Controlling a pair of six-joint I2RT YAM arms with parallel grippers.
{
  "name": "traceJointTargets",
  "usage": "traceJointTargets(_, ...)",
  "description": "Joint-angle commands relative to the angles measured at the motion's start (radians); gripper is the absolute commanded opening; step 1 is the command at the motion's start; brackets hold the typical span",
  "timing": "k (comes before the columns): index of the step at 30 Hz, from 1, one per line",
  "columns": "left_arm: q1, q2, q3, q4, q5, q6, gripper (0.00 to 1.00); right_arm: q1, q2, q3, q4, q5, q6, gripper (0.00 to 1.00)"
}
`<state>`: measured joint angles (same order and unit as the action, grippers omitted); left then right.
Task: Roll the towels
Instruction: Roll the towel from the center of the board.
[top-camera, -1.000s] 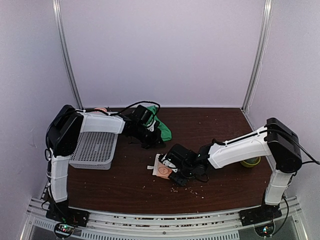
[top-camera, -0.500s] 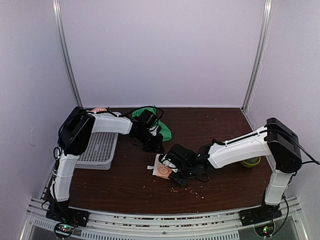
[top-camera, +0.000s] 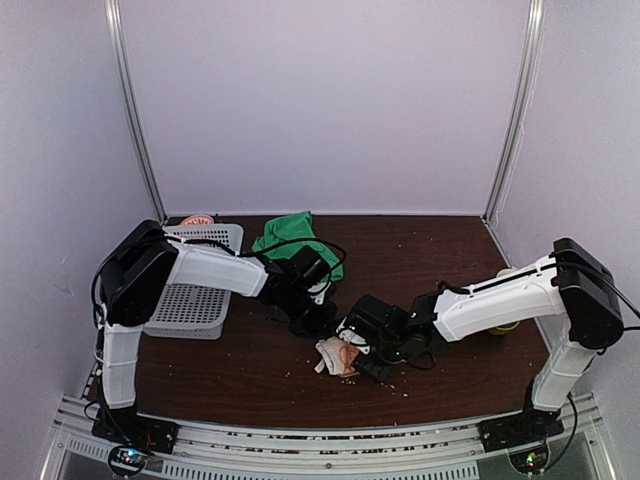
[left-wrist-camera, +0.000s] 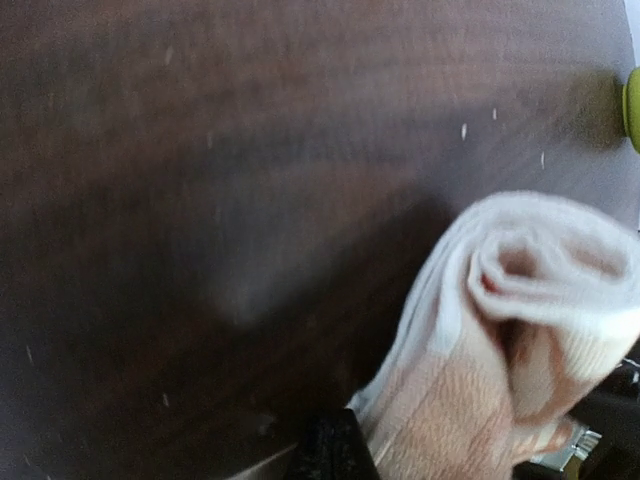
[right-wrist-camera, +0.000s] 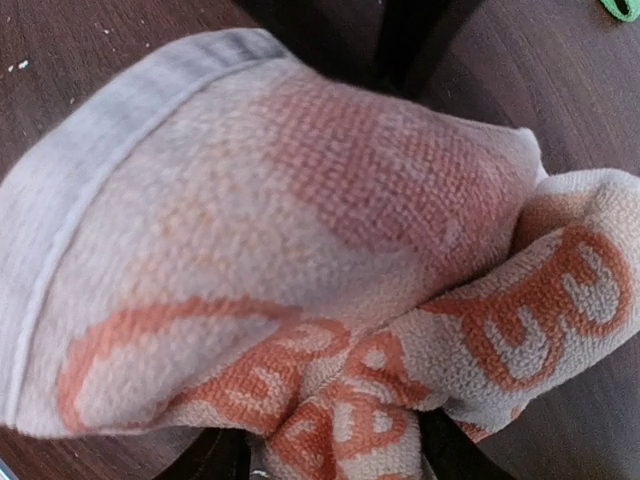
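Table (top-camera: 450, 250): green towel (top-camera: 290, 232), pink towel (top-camera: 335, 357), basket (top-camera: 190, 300)

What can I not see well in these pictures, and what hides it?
Right fingers: small in the top view; the pinkish towel covers them in the right wrist view. Open or shut is unknown.
Left fingers: left wrist view, the bottom edge cuts them; one dark tip shows.
Yellow-green object: left wrist view, the right edge cuts it.
Pink item: top view, behind the basket, mostly hidden.

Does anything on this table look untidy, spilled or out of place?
Yes. Pale crumbs are scattered over the dark table near the front. The beige towel is rolled loosely and unevenly, and the green towel lies crumpled at the back.
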<state>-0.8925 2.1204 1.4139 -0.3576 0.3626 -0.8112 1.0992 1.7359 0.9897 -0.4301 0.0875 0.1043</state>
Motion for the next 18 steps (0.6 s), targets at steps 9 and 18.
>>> traceJointTargets(9, 0.002, -0.225, -0.163, -0.077, -0.144, -0.013, 0.0, -0.002, 0.016, -0.029, -0.07, -0.007, 0.034, 0.55)
traceJointTargets(18, 0.033, -0.353, -0.156, -0.098, -0.137, 0.035, 0.02, -0.002, 0.017, -0.006, -0.079, -0.003, 0.034, 0.55)
